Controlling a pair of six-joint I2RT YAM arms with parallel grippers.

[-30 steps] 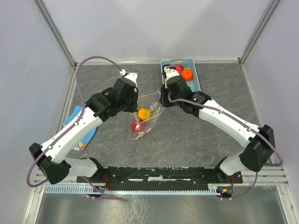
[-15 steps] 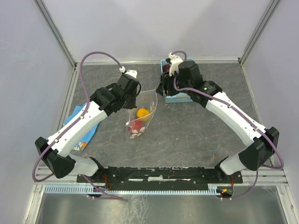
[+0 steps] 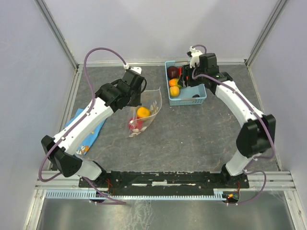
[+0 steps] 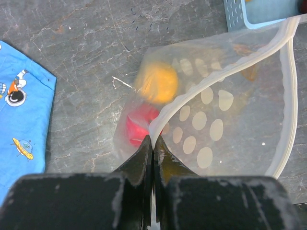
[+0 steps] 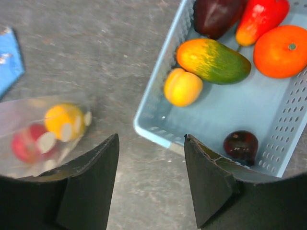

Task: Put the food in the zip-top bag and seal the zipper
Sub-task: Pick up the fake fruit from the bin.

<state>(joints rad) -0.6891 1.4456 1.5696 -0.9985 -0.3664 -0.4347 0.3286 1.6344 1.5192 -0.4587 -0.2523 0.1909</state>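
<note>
No words, numbers or brand marks can be read in any view. The blue cloth (image 4: 21, 110) carries only small cartoon drawings, and the bag (image 4: 225, 143) only plain white oval spots. Neither has any lettering.
</note>
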